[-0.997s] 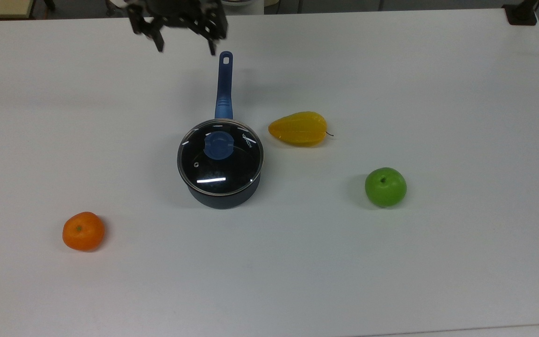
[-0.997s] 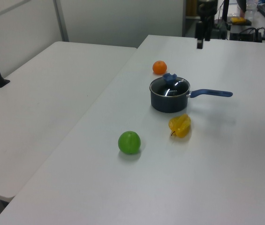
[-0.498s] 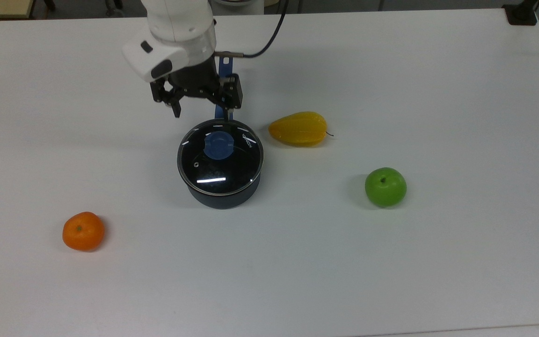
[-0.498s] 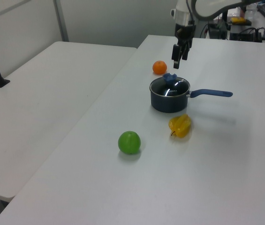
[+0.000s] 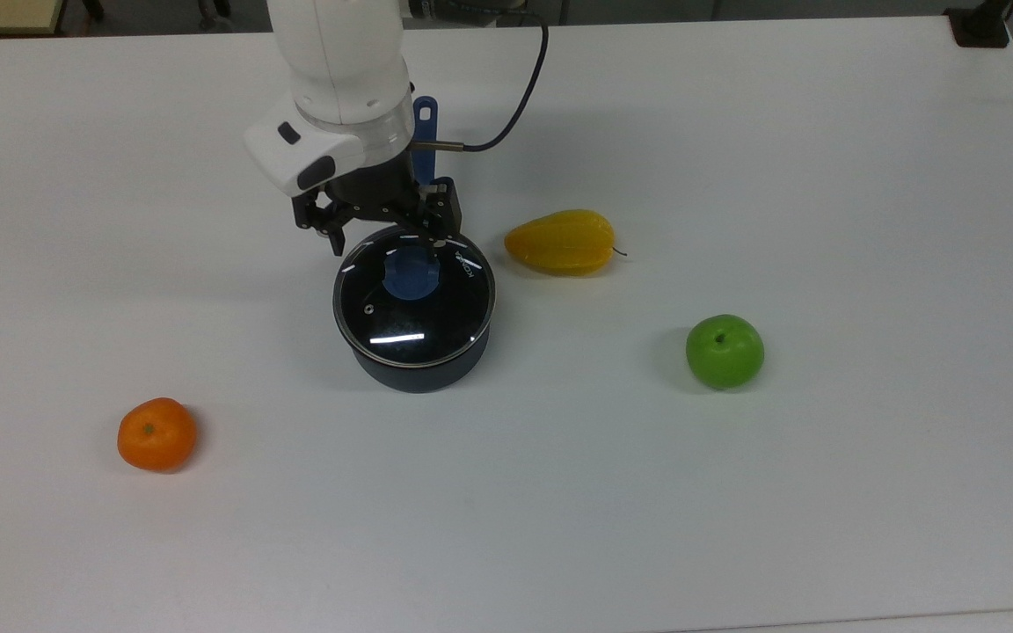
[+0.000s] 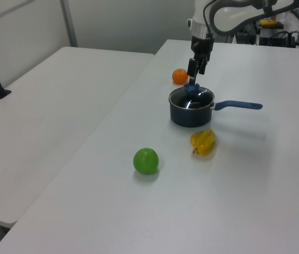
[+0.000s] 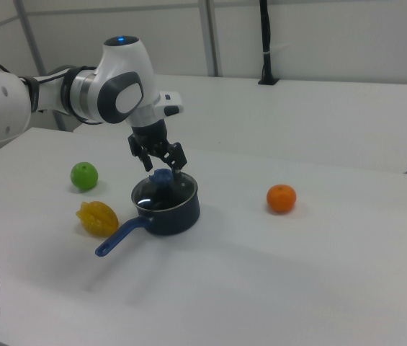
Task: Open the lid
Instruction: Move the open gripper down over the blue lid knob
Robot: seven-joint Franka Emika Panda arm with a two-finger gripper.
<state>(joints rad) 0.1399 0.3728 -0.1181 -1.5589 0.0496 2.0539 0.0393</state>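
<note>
Top view overhead; left, right views oblique from opposite ends (sharing saucepan [image 6: 191, 108]).

The gripper [image 6: 192, 79] hangs seemingly just above the lid [image 6: 192, 98].

Surface finishes, bench scene

Glossy clear glass lid [image 5: 414, 303] with bright metal rim, just below black matt gripper [image 5: 388, 246]; dark matt saucepan [image 5: 419, 374]; smooth matt white table [image 5: 735, 492]; arm shell [image 5: 339, 61] glossy white plastic.
</note>
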